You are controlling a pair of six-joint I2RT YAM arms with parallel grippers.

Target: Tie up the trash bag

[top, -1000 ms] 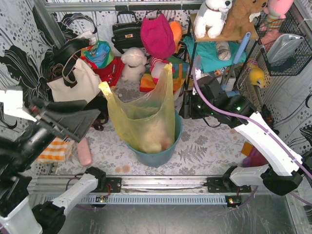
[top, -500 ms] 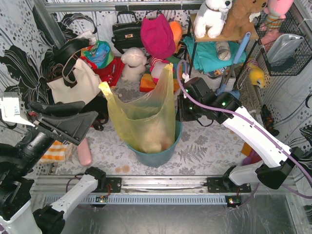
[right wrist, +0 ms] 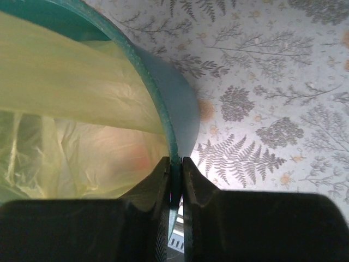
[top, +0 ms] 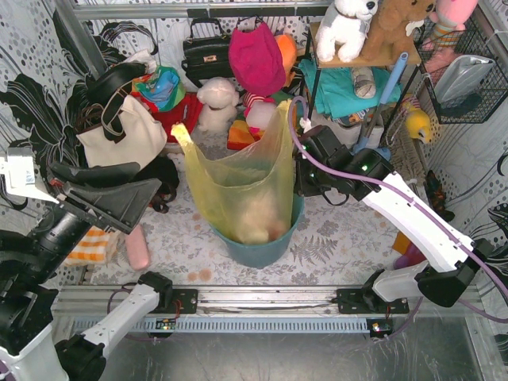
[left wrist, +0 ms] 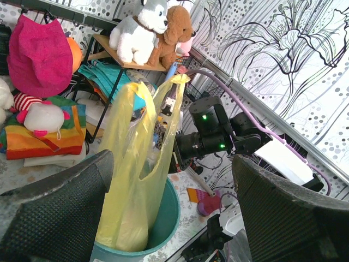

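From my station I see the trash bag [top: 242, 186] standing upright in the teal bucket [top: 266, 250] at the middle of the fern-patterned table [top: 333, 230]. Its two yellow handles stick up untied, one to the left and a taller one to the right. Something pale and crumpled shows through the film low down inside the bucket. The right gripper [right wrist: 174, 164] is at the bucket's right side. On its wrist camera the two dark fingers [right wrist: 155, 191] are pressed nearly together, with the bucket's thin teal rim pinched in the narrow slot between them. The bag's plastic lies just inside that rim, and I cannot tell whether any of the film is caught in the pinch as well. The left gripper [top: 151, 175] hangs well off to the left of the bag, near the cream tote bag [top: 127, 135]. Its fingers are spread as wide as I ever see them and hold nothing. Its wrist view looks between them at the bag and the right arm beyond.
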